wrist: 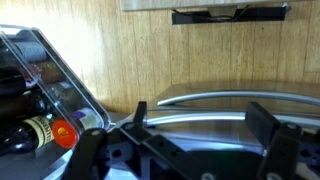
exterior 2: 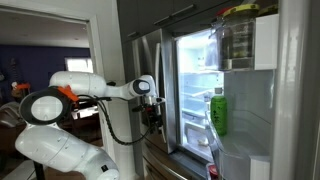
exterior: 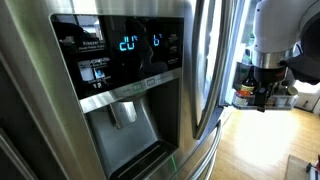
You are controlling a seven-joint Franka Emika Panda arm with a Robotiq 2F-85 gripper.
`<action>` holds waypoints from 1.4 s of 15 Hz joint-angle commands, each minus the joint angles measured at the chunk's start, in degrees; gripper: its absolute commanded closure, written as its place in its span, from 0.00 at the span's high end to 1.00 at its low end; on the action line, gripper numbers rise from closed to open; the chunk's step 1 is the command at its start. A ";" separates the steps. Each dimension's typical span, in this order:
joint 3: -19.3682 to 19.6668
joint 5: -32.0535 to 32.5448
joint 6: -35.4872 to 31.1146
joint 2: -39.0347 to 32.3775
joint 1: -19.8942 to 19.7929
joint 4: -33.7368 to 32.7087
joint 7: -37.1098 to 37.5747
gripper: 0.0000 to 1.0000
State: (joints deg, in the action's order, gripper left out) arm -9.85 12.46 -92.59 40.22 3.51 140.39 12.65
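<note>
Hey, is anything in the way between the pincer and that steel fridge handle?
Nothing visible. In the wrist view the open pincer faces the steel handle directly, with no object between them; the bottles sit off to one side.

A tall stainless-steel refrigerator door with a long curved silver handle is seen upright and closed, just beside the lit fridge compartment.

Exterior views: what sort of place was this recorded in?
Probably a home kitchen: a stainless fridge with an ice and water dispenser, a green bottle inside it, and a wood floor.
</note>
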 commanded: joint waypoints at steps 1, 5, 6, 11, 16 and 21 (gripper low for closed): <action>1.06 0.13 -1.79 0.55 -0.14 -0.14 -0.87 1.00; 2.65 -0.02 -4.10 1.18 -0.64 -0.16 -1.90 1.00; 2.63 -0.02 -4.14 1.18 -0.63 -0.16 -1.90 1.00; 4.50 3.43 -10.25 -1.67 -3.18 -3.72 -2.50 1.00; 7.20 4.75 -19.46 -7.69 -5.03 -10.34 -7.19 1.00; 10.33 1.12 -24.89 -17.44 -6.43 -19.59 -6.80 1.00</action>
State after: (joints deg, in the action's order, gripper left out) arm -0.98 16.00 -115.51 29.46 -2.22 126.95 6.17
